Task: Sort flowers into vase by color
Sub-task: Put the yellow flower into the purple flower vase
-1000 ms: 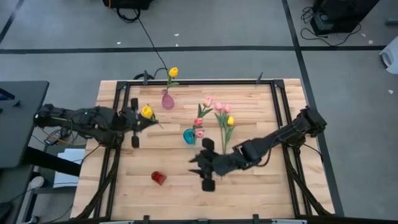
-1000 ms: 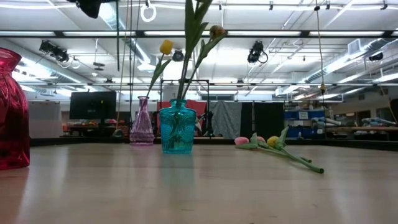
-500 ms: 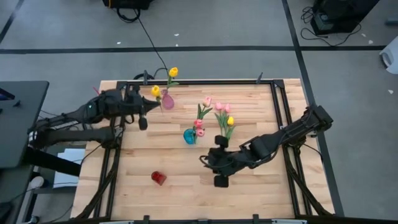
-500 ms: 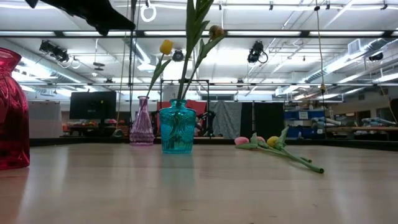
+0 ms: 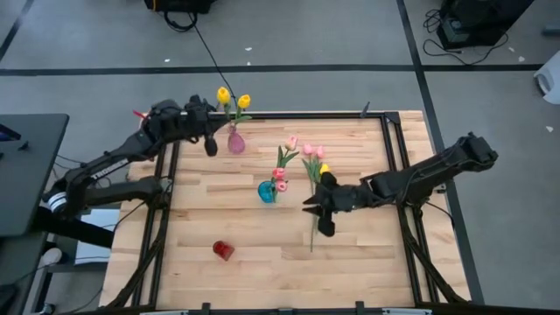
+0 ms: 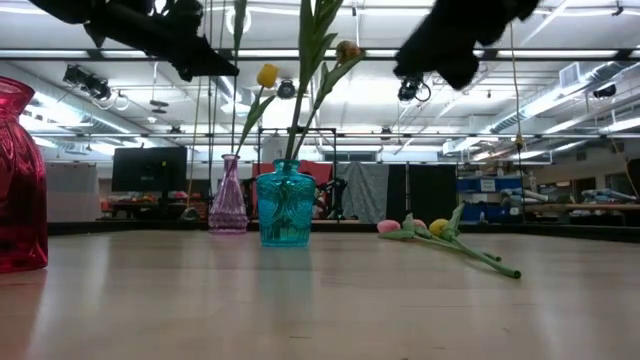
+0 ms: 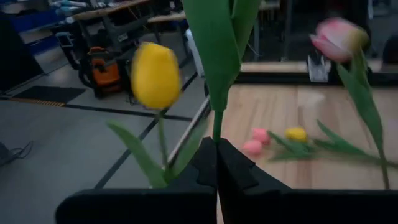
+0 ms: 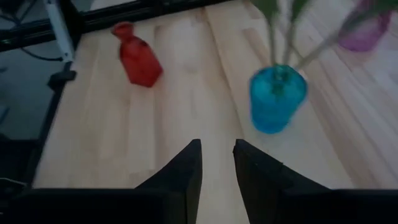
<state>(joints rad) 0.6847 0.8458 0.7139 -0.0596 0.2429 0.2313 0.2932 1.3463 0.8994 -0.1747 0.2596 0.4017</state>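
Note:
My left gripper [image 5: 213,131] is at the far left, beside the purple vase [image 5: 236,141], which holds one yellow tulip [image 5: 243,101]. It is shut on a yellow tulip [image 5: 222,94]. My right gripper [image 5: 319,208] hovers over the stems of the pink and yellow tulips [image 5: 315,166] lying on the table; its fingers [image 8: 186,165] are slightly apart and empty. A teal vase [image 5: 266,191] holds pink tulips [image 5: 278,173]. A red vase [image 5: 222,250] stands empty near the front. My left gripper pinches the tulip's thin green stem [image 7: 215,127] between its two fingers, just below a broad leaf [image 7: 214,50]. The stem runs across the fingers. The tulip is lifted clear of the table, its head up beside the tulip in the purple vase.
A black frame [image 5: 280,115] runs around the wooden table. The table's near half around the red vase [image 8: 137,59] is bare wood. The low view shows the teal vase [image 6: 285,205] and purple vase [image 6: 228,205] standing close together.
My left gripper has carried the yellow tulip toward the far edge, from the table's left side to beside the purple vase. My right gripper has come down and gone toward the right and far edges, from near the table's middle front to over the lying tulips' stems.

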